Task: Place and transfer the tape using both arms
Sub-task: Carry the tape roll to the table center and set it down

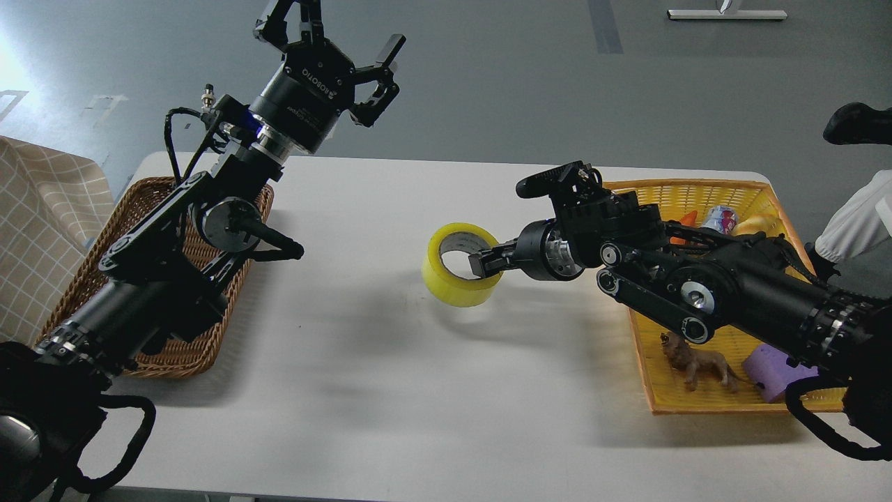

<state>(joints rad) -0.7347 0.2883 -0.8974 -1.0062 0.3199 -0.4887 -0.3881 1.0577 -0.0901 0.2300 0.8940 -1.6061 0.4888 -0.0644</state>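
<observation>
The tape (453, 279), a yellow translucent roll with a grey-white core, hangs just above the middle of the white table (390, 390). My right gripper (484, 266) is shut on the roll's right wall, one finger inside the ring. My right arm reaches in from the right, over the yellow basket. My left gripper (334, 35) is open and empty, raised high above the table's far left, well apart from the tape.
A brown wicker basket (157, 348) stands at the left under my left arm. A yellow basket (648, 376) at the right holds a toy lion (700, 362), a purple block (763, 373), a can (718, 219) and other toys. A checked cloth (42, 230) lies far left.
</observation>
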